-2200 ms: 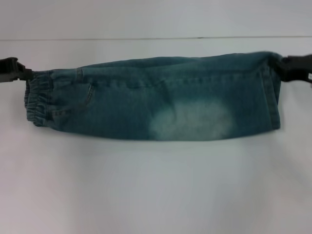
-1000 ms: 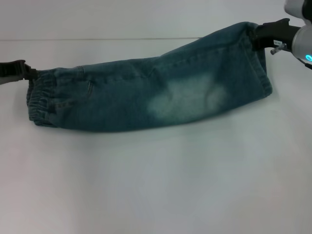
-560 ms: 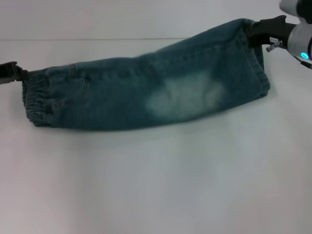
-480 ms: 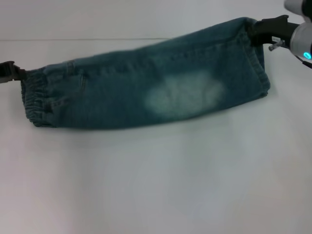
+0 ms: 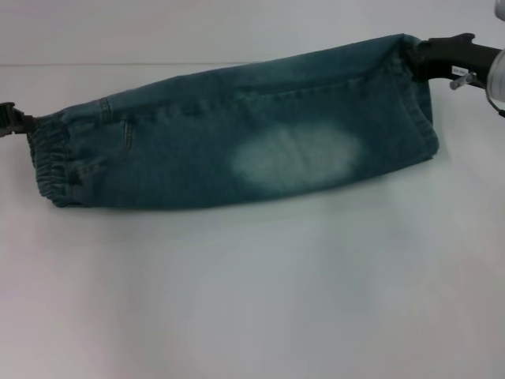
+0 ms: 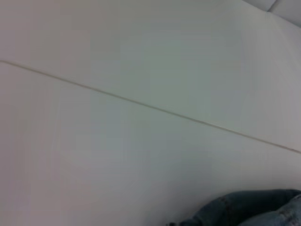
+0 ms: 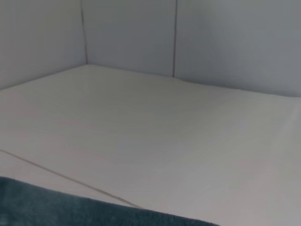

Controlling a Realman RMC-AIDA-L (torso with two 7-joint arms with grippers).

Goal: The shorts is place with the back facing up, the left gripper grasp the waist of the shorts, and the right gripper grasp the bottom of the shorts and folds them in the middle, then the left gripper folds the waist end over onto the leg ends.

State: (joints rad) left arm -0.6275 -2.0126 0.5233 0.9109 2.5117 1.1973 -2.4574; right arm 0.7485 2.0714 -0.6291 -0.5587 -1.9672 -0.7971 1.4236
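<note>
- The faded blue-green denim shorts (image 5: 237, 142) are already doubled lengthwise into one long strip, lying across the far half of the white worktop (image 5: 252, 300), so I'd say the middle fold is basically done.
- The crinkled elastic waist end (image 5: 49, 162) sits near the worktop's left edge; the hemmed leg ends (image 5: 417, 103) are up toward the far right corner, lifted a little off the surface.
- The black left gripper (image 5: 9, 120) is right at the waist end's far corner, only its tip showing. Looks pinched on the band, but honestly I can't tell.
- The black right gripper with the little white label (image 5: 430, 55) is clamped on the top corner of the hems.
- Next, I reckon: set the hems down flat, then the left one carries the waist over onto them, keeping the edges lined up so nothing bunches.
</note>
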